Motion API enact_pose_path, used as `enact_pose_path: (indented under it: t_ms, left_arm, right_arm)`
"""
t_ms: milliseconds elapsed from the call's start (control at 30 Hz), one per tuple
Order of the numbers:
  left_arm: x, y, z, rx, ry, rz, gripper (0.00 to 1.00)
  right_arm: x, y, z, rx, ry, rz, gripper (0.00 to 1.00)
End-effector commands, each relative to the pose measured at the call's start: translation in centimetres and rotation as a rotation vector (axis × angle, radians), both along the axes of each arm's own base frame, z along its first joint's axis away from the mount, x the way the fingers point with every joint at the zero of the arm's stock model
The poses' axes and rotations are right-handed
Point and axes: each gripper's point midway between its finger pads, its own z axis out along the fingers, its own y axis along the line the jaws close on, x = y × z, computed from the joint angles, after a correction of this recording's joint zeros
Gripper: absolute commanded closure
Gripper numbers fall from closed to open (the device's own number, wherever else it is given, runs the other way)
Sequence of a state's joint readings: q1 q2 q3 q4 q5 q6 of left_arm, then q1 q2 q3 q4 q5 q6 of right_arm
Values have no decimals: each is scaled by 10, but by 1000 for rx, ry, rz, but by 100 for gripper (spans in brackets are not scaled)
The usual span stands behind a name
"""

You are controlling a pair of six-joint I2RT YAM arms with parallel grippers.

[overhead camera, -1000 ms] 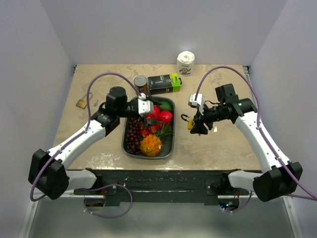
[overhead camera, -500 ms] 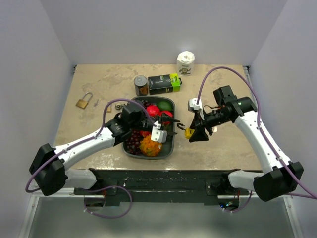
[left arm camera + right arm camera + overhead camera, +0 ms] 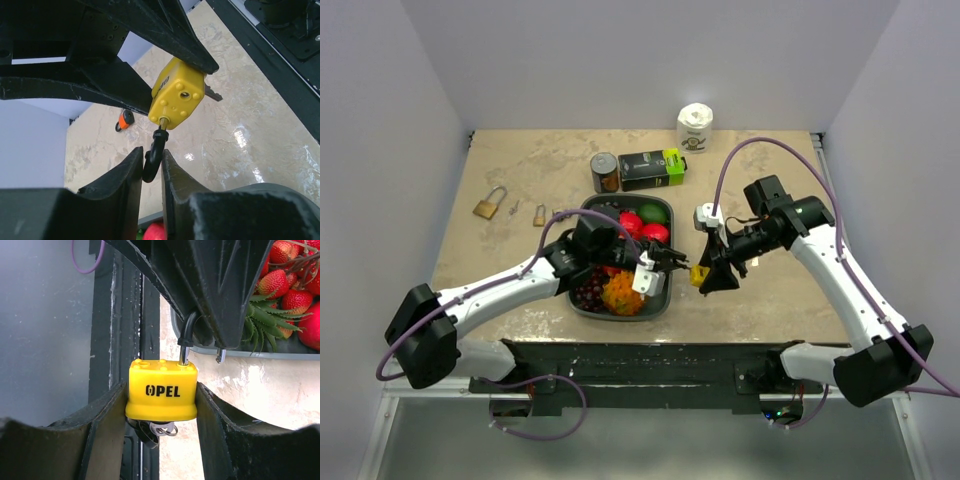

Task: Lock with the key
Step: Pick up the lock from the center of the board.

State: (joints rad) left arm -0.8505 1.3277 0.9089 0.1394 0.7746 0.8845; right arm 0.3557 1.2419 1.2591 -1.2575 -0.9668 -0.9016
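A yellow OPEL padlock (image 3: pixel 161 390) is clamped by its body between the fingers of my right gripper (image 3: pixel 161 388). It hangs above the table just right of the tray, and the padlock (image 3: pixel 699 275) also shows from above. A black-headed key (image 3: pixel 148 431) with a ring sticks out of its underside. The dark shackle (image 3: pixel 152 164) is raised out of the padlock body (image 3: pixel 177 92). My left gripper (image 3: pixel 151 156) pinches this shackle between its two fingers. In the top view, the left gripper (image 3: pixel 672 262) meets the right gripper (image 3: pixel 707 274) tip to tip.
A grey tray (image 3: pixel 573 300) of fruit lies under the left wrist. A brass padlock (image 3: pixel 490 205) and a loose key (image 3: pixel 539 213) lie at the far left. A can (image 3: pixel 605 172), a black-green box (image 3: pixel 650 168) and a white roll (image 3: pixel 695 127) stand at the back.
The left arm swung from over the tray to the right and its jaws closed onto the shackle. The right gripper shifted slightly left and nearer with the padlock.
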Motion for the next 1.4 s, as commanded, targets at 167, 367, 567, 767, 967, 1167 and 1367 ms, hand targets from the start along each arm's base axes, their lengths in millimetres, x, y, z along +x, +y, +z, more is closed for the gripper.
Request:
enact_pose_path:
  t_ms: [167,367,567,767,967,1167,1367]
  left_arm:
    - [-13,-7,21,-37,-122,-84,96]
    - [-13,-6,31,-49,55,-25,100]
    - [-6,9,48,-84,325,0,100]
    - [-9,13,67,-120,468,-7,100]
    - [-9,9,82,-153,531,-12,100]
    - [-10,7,91,-176,568,-19,100]
    - [-12,6,90,-171,570,-22,100]
  right_arm:
    - [-6,15,24,102,84,-6,100]
    - [13,18,33,97,49,-98,51]
    - [44,1,55,62,-210,-289,1]
    - [37,-9,49,36,-323,-245,1]
    - [31,-7,47,52,-360,-170,1]
    - [27,-2,40,74,-324,-140,8]
    - [27,4,43,110,-333,-118,19]
